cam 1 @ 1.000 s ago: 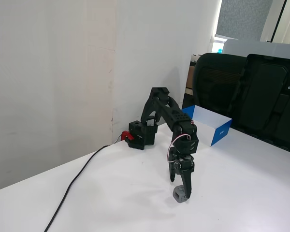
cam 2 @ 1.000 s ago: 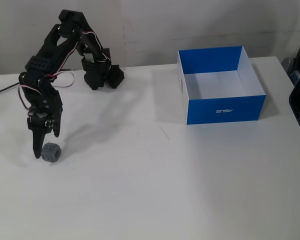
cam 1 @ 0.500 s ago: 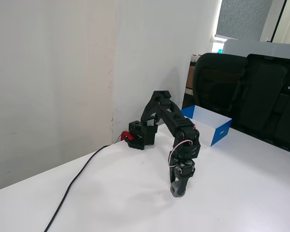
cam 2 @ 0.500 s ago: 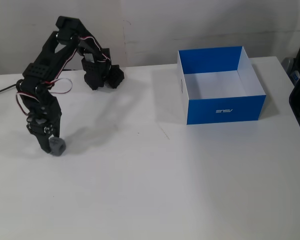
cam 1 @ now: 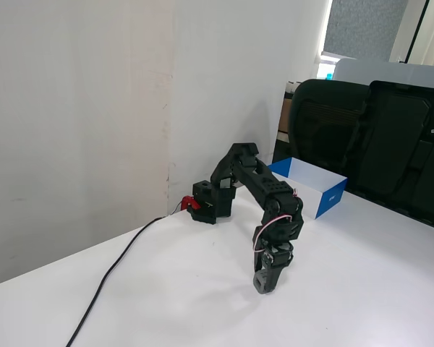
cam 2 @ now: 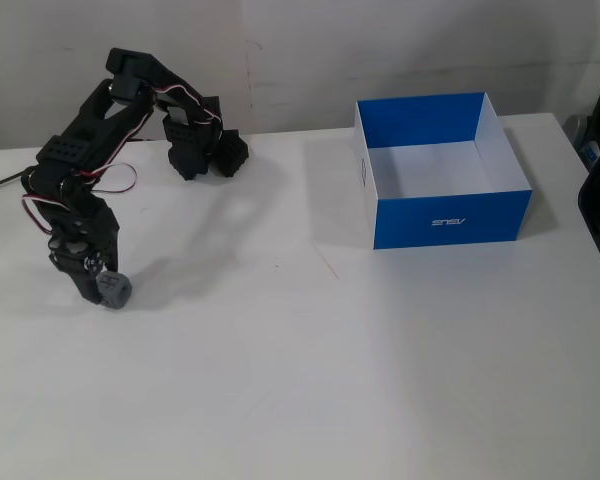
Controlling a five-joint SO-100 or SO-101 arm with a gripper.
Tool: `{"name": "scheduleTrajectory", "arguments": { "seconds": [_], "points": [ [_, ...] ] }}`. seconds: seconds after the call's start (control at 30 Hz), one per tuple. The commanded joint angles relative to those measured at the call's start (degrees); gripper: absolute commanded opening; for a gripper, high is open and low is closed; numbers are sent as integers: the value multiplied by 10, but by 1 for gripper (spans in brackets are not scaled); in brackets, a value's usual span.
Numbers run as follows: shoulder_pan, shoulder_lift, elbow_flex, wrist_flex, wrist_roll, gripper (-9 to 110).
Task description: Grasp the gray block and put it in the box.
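Pincer [cam 2: 102,290] points down at the white surface [cam 2: 310,380], its fingers closed around the gray block [cam 2: 114,290], which sits at the surface on the left of a fixed view. The blue box [cam 2: 450,220] stands well apart to the right, its white inside showing

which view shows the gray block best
The fixed view facing the box's printed blue side: the gray block sits unobstructed at the gripper. In the other fixed view the gripper hides the block.
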Motion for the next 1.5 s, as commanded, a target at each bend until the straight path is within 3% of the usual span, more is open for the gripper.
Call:
{"name": "scheduleTrajectory", "arguments": {
  "seconds": [0.0, 0.2, 0.9, 1.33, 1.47],
  "points": [
    [-1, 25, -43, 30, -5, 0],
    [-1, 68, -30, 66, -12, 0],
    [47, 412, 248, 68, -25, 0],
    [163, 584, 342, 44, -18, 0],
    [202, 650, 403, -18, -18, 0]
  ]
}}
